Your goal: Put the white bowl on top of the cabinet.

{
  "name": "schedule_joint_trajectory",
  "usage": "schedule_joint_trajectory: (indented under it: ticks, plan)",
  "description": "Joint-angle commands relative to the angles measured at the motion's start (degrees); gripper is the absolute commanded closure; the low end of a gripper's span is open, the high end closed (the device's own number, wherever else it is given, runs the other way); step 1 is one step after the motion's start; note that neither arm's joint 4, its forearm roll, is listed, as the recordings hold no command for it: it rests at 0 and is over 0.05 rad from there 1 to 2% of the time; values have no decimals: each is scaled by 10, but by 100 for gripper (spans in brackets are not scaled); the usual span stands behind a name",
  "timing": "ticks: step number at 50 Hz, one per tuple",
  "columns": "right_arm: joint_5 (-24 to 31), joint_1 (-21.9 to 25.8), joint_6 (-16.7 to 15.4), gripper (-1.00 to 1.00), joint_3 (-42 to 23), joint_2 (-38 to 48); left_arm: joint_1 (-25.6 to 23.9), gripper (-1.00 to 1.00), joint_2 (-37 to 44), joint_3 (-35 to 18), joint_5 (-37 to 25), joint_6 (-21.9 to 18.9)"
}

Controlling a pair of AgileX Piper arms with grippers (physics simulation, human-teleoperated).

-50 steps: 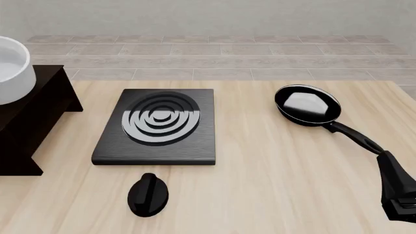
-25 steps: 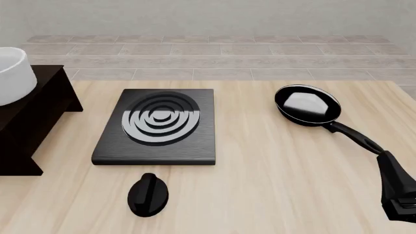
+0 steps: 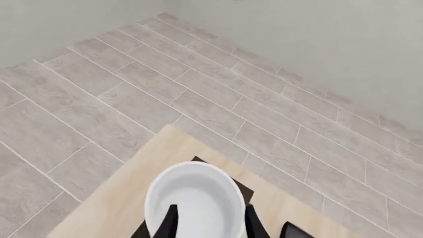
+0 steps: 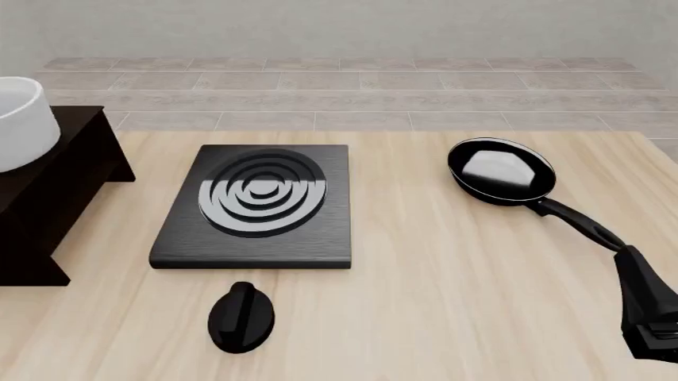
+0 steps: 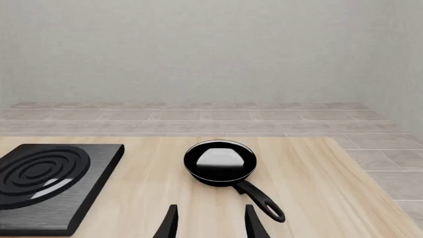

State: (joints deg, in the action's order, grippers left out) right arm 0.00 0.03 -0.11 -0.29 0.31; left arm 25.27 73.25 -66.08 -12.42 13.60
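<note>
- Where the pale wooden table (image 4: pixel 445 270) ends at front-view left stands the dark brown box-shaped cabinet (image 4: pixel 48 186).
- Deep glossy white bowl (image 4: pixel 21 123) sits over its top; contact unclear.
- Left gripper (image 3: pixel 210 224) is open around the bowl's wall.
- Right gripper (image 5: pixel 210 223) hangs parted, empty.

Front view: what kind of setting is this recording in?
Probably a simulated kitchen worktop: a stove plate with its knob, a frying pan and a white bowl on a light wooden table.

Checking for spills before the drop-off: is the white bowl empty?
Empty: the left wrist view looks into the white bowl and shows only plain white interior, and the front view shows its rim level.
</note>
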Motion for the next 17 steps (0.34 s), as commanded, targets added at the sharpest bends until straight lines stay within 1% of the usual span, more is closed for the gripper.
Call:
schedule_joint_trajectory:
  ticks: [1,17]
  plan:
    - [0,0,0,-100,0,0,-18,-100,-30,23,-3,20]
    - [0,0,0,-100,0,0,-39,-100,-53,73,22,37]
